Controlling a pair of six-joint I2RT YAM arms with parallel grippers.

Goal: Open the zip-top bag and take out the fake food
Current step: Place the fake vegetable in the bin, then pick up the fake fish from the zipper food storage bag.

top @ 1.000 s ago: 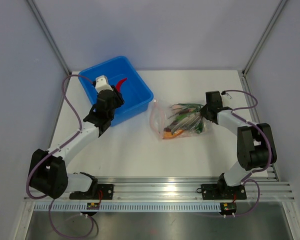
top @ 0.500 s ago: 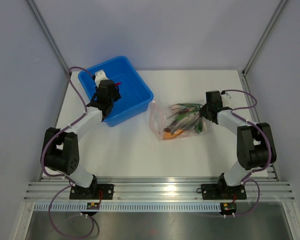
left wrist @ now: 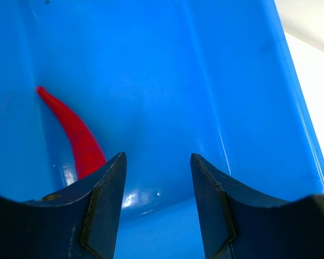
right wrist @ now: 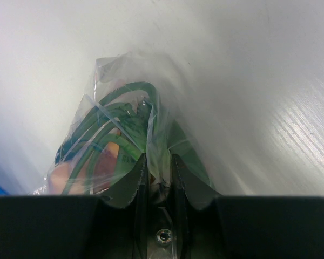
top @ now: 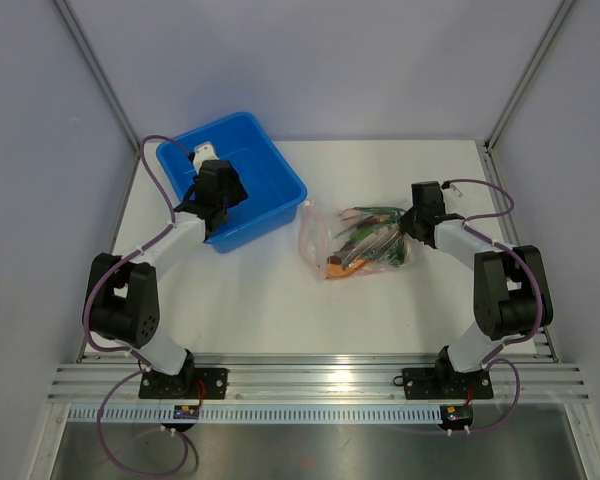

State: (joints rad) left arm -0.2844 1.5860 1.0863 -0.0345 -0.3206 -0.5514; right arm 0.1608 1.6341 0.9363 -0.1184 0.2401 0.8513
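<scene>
Top external: white table [top: 280, 305], grey walls [top: 330, 60]; left end effector [left wrist: 156, 162] released, right [right wrist: 157, 159] grasping bag [top: 352, 232].

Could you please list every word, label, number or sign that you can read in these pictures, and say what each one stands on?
No text can be read.
Bag: faint pink marks, too blurred to read.
Small tag on the front rail below the left arm, and its twin below the right: too small to read.
Tub: no writing in view.
</scene>
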